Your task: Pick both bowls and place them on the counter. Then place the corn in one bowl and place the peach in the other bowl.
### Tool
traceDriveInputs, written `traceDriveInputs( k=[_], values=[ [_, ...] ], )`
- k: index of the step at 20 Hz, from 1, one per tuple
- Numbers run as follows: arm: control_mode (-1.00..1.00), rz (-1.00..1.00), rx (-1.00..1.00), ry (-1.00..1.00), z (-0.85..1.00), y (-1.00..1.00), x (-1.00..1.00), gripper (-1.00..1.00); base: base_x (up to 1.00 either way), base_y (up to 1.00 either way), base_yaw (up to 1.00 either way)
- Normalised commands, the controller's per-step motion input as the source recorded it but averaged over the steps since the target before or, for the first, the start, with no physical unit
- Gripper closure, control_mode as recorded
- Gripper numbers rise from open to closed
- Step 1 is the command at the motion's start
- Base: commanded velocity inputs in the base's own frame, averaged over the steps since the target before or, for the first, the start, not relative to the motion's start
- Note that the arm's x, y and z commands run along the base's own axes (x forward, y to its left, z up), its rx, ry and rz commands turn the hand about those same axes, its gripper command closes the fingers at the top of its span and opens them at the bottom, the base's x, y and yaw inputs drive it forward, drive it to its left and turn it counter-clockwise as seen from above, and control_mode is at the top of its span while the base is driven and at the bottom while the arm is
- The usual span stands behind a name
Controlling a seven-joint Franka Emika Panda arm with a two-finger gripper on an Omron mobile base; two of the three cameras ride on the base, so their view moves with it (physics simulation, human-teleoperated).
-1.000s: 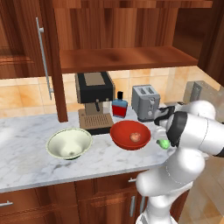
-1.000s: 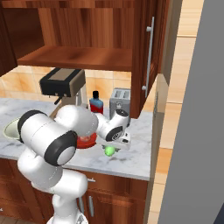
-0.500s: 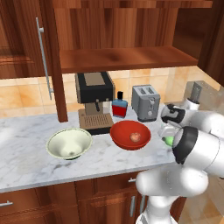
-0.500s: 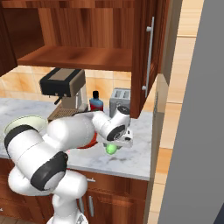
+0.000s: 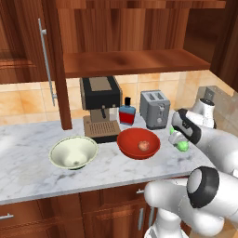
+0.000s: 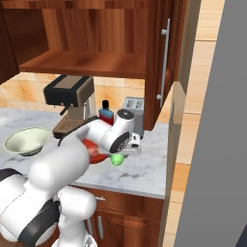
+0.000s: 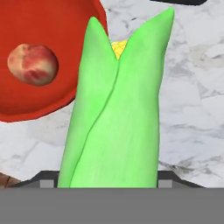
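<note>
My gripper [image 5: 178, 138] is shut on the corn [image 5: 182, 145], a green husked cob held low over the counter [image 5: 28, 172] just right of the red bowl [image 5: 128, 139]. The peach [image 5: 144, 146] lies inside that red bowl. In the hand view the corn [image 7: 116, 113] fills the space between my fingertips [image 7: 47, 177], with yellow kernels showing at its far end; the red bowl [image 7: 43, 26] with the peach [image 7: 33, 63] sits beyond it to the left. The cream-white bowl [image 5: 73, 152] stands upright on the counter further left. From the right base, my gripper [image 6: 121, 150] hangs over the corn [image 6: 116, 159].
Behind the bowls stand a coffee machine [image 5: 100, 109], a blue bottle [image 5: 126, 113] and a toaster [image 5: 155, 109]. An open cabinet shelf [image 5: 130, 62] hangs above. The counter ends at a wall panel [image 6: 181, 144] just right of the corn.
The arm's elbow and forearm have swung lower and to the right. The hand and the corn have shifted only slightly. Bowls and peach have stayed put.
</note>
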Motion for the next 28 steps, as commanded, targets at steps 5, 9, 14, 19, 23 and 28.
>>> traceDriveInputs(
  k=[5, 9, 14, 19, 23, 28],
  values=[
    [-1.0, 0.1, -0.03, -0.02, 0.37, 0.22, -0.12, 1.0, 0.0, 0.0, 0.0],
    [-1.0, 0.04, 0.0, -0.01, 0.23, 0.44, -0.01, 1.0, 0.0, 0.0, 0.0],
    [-1.0, 0.05, 0.0, -0.03, 0.24, 0.45, 0.0, 1.0, 0.0, 0.0, 0.0],
    [-1.0, 0.06, 0.0, 0.0, 0.23, 0.53, 0.01, 1.0, 0.0, 0.0, 0.0],
    [-1.0, 0.09, 0.0, -0.02, 0.2, 0.58, 0.03, 1.0, 0.0, 0.0, 0.0],
    [-1.0, 0.1, 0.0, -0.04, 0.1, 0.63, 0.07, 1.0, 0.0, 0.0, 0.0]
  ],
)
